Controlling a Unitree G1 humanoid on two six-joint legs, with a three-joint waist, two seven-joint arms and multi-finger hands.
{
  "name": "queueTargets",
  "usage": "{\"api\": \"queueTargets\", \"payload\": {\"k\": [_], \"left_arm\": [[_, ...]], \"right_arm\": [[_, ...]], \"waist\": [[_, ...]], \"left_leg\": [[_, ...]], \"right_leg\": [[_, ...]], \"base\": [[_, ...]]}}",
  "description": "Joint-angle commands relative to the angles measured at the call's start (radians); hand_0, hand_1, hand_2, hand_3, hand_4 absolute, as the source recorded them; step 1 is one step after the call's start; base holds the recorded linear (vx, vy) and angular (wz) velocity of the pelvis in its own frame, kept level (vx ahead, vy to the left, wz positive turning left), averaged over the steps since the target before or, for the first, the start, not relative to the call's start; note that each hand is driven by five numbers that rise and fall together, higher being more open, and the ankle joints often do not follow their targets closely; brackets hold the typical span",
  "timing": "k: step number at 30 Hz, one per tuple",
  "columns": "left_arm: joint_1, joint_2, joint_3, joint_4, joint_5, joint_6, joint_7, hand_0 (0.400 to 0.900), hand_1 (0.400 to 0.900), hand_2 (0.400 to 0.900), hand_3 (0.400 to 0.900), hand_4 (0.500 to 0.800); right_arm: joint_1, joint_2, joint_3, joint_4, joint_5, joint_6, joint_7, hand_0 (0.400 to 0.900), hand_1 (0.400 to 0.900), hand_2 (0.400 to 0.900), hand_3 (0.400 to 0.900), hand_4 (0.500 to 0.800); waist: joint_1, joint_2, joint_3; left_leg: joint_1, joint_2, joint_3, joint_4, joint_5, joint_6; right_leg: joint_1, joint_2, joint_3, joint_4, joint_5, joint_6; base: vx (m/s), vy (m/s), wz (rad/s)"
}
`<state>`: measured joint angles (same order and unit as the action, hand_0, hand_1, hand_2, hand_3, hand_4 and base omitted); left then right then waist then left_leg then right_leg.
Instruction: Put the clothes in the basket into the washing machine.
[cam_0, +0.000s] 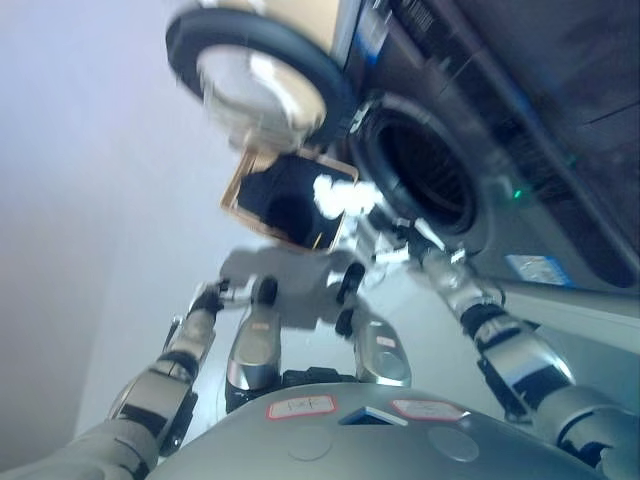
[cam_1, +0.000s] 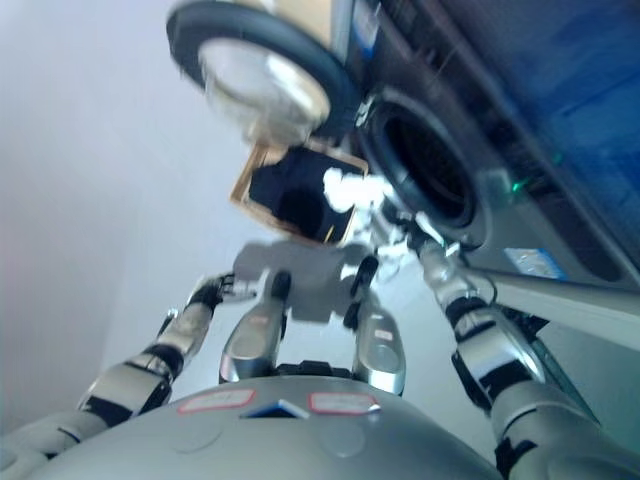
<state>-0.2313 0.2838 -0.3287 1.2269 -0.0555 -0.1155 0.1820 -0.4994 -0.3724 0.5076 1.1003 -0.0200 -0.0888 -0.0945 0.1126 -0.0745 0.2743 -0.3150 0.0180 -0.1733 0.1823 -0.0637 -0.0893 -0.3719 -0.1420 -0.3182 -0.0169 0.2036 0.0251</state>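
Down on the floor (cam_0: 90, 250), just in front of the washing machine (cam_0: 520, 130), stands a tan basket (cam_0: 238, 192) with dark clothes (cam_0: 285, 200) inside. The machine's round door (cam_0: 255, 75) is swung wide open to the left, its glass bowl facing out, and the dark drum opening (cam_0: 430, 180) lies exposed to the right of the basket. A small green light (cam_0: 517, 193) glows on the front panel beside the opening.

The right hand (cam_0: 385, 235) reaches forward from the lower right, sitting between the basket's near right corner and the lower rim of the drum opening. A white garment (cam_0: 340, 195) shows right at that hand, over the basket's right edge, but blur hides the fingers, so I cannot tell whether they are clamped on the cloth or apart.

The left hand (cam_0: 212, 297) hangs low on the left, well apart from the basket and nearer to the robot. Its fingers are too blurred and small to tell whether they are together or spread, and nothing shows in them.
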Motion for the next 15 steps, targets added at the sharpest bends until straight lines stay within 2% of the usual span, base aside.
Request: {"api": "queueTargets", "payload": {"k": [1, 2, 3, 6, 8, 9, 11, 14, 15], "left_arm": [[-0.052, 0.043, -0.031, -0.051, -0.065, -0.028, 0.06, 0.9, 0.9, 0.9, 0.9, 0.8], [-0.076, 0.048, -0.035, -0.066, -0.078, -0.03, 0.071, 0.9, 0.9, 0.9, 0.9, 0.8], [-0.11, 0.057, -0.039, -0.087, -0.096, -0.036, 0.084, 0.9, 0.9, 0.9, 0.9, 0.8], [-0.152, 0.067, -0.042, -0.099, -0.112, -0.04, 0.106, 0.9, 0.9, 0.9, 0.9, 0.8], [-0.189, 0.085, -0.045, -0.112, -0.12, -0.049, 0.127, 0.9, 0.9, 0.9, 0.9, 0.8], [-0.189, 0.084, -0.045, -0.112, -0.12, -0.049, 0.127, 0.9, 0.9, 0.9, 0.9, 0.8], [-0.222, 0.105, -0.055, -0.124, -0.108, -0.056, 0.146, 0.9, 0.9, 0.9, 0.9, 0.8], [-0.255, 0.116, -0.057, -0.117, -0.12, -0.052, 0.153, 0.9, 0.9, 0.9, 0.9, 0.8], [-0.277, 0.135, -0.06, -0.128, -0.119, -0.053, 0.16, 0.9, 0.9, 0.9, 0.9, 0.8]], "right_arm": [[-0.088, -0.074, 0.031, -0.066, 0.038, -0.043, -0.082, 0.9, 0.9, 0.9, 0.9, 0.8], [-0.118, -0.086, 0.041, -0.07, 0.037, -0.045, -0.094, 0.9, 0.9, 0.9, 0.9, 0.8], [-0.167, -0.115, 0.06, -0.078, 0.045, -0.044, -0.109, 0.9, 0.9, 0.9, 0.9, 0.8], [-0.232, -0.144, 0.091, -0.08, 0.024, -0.048, -0.129, 0.9, 0.9, 0.9, 0.9, 0.8], [-0.293, -0.191, 0.162, -0.125, -0.05, -0.061, -0.163, 0.9, 0.9, 0.9, 0.9, 0.8], [-0.293, -0.191, 0.163, -0.125, -0.05, -0.061, -0.163, 0.9, 0.9, 0.9, 0.9, 0.8], [-0.35, -0.253, 0.258, -0.165, -0.175, -0.07, -0.195, 0.9, 0.9, 0.9, 0.9, 0.8], [-0.377, -0.269, 0.281, -0.163, -0.178, -0.074, -0.209, 0.9, 0.9, 0.9, 0.9, 0.8], [-0.395, -0.282, 0.304, -0.192, -0.177, -0.084, -0.207, 0.9, 0.9, 0.9, 0.9, 0.8]], "waist": [[0.014, -0.019, 0.048], [0.016, -0.019, 0.063], [0.02, -0.018, 0.077], [0.023, -0.026, 0.088], [0.026, -0.044, 0.101], [0.025, -0.044, 0.099], [0.024, -0.065, 0.099], [0.023, -0.082, 0.095], [0.021, -0.099, 0.092]], "left_leg": [[-0.127, 0.002, 0.026, -0.067, 0.148, 0.001], [-0.177, 0.004, 0.028, -0.039, 0.149, -0.005], [-0.238, 0.012, 0.033, 0.014, 0.117, -0.018], [-0.31, 0.012, 0.034, 0.062, 0.105, -0.025], [-0.402, 0.015, 0.033, 0.13, 0.086, -0.027], [-0.406, 0.015, 0.033, 0.133, 0.084, -0.027], [-0.489, 0.019, 0.02, 0.195, 0.06, -0.028], [-0.543, 0.018, 0.01, 0.237, 0.046, -0.027], [-0.585, 0.016, -0.003, 0.268, 0.038, -0.027]], "right_leg": [[-0.051, -0.054, 0.005, 0.202, -0.121, 0.09], [-0.091, -0.06, -0.005, 0.232, -0.131, 0.089], [-0.148, -0.062, -0.006, 0.297, -0.179, 0.091], [-0.221, -0.065, -0.002, 0.362, -0.202, 0.088], [-0.3, -0.07, 0.001, 0.441, -0.233, 0.083], [-0.303, -0.071, 0.001, 0.444, -0.235, 0.083], [-0.369, -0.071, -0.001, 0.51, -0.265, 0.078], [-0.413, -0.074, -0.001, 0.558, -0.284, 0.075], [-0.444, -0.069, -0.009, 0.586, -0.298, 0.069]], "base": [[-0.16, -0.09, 0.46], [-0.08, -0.131, 0.45], [-0.05, -0.108, 0.31], [-0.05, -0.044, 0.14], [-0.07, -0.03, 0.13], [-0.04, -0.025, 0.09], [-0.03, -0.032, 0.11], [-0.02, -0.036, 0.1], [-0.01, -0.053, 0.11]]}}
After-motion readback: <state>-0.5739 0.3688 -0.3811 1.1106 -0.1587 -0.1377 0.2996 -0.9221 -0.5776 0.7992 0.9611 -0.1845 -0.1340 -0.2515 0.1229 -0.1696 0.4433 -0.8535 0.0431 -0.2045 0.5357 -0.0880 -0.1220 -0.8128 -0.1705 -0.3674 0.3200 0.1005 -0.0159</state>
